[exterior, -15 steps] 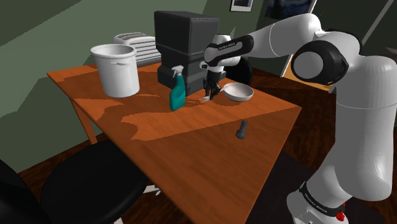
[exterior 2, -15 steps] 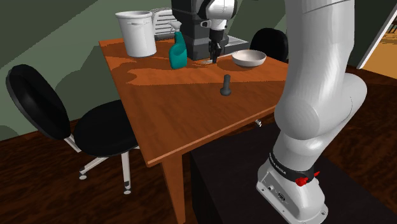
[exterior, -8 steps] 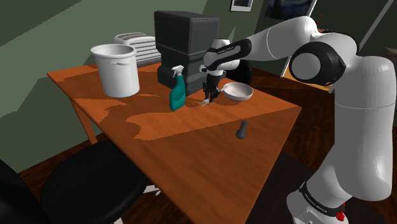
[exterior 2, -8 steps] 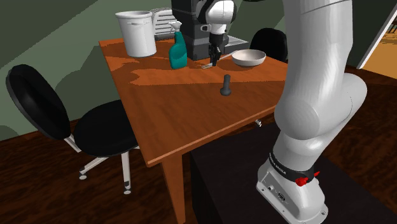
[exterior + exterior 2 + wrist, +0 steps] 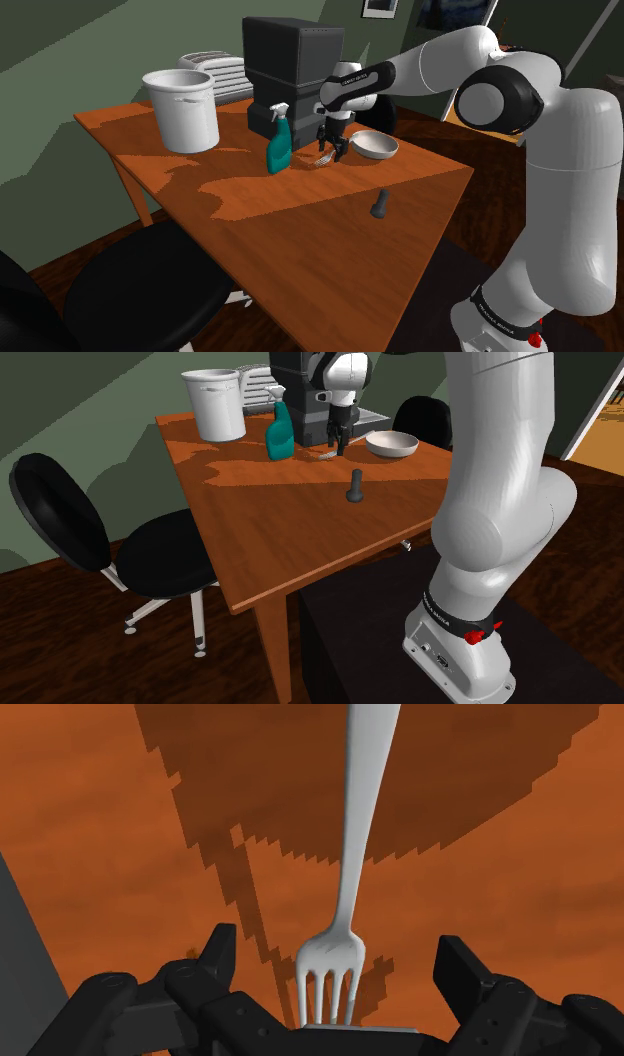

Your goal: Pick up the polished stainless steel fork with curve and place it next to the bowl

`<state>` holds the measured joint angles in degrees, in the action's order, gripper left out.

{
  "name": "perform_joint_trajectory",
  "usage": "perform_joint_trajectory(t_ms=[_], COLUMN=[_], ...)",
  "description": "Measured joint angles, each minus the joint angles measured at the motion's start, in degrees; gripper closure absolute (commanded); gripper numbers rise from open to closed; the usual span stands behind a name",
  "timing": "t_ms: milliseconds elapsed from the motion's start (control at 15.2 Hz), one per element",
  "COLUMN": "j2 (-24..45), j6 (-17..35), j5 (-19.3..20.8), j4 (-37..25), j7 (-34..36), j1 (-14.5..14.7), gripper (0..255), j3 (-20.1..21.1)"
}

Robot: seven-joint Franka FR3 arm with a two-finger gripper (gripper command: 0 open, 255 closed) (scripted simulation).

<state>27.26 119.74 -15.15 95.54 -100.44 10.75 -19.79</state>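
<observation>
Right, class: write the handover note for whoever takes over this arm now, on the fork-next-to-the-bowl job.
Gripper: open, low over the table. Its fingers stand either side of the fork without touching it.
Fork: lies on the table between the teal spray bottle and the white bowl, close to the bowl.
Done: the fork looks set down beside the bowl.
Left: probably just lift the gripper straight up without nudging the fork, then check the placing.

Orange-brown wooden table (image 5: 300,230) under the gripper (image 5: 336,151), lit in patches. Black office chair (image 5: 150,552) well apart from it, second chair (image 5: 420,420) near, beyond it. Grey-green walls (image 5: 60,50), dark wood floor (image 5: 60,652).
</observation>
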Motion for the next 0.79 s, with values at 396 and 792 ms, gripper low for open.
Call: perform_joint_trajectory(t_ms=[396, 792], j2=[-2.6, -2.5], j6=[-5.2, -6.0], j5=[1.3, 1.3], j4=[-2.8, -3.7], j7=[0.8, 0.9], j1=[0.0, -0.1], gripper=[0, 0], j3=[-0.7, -0.7])
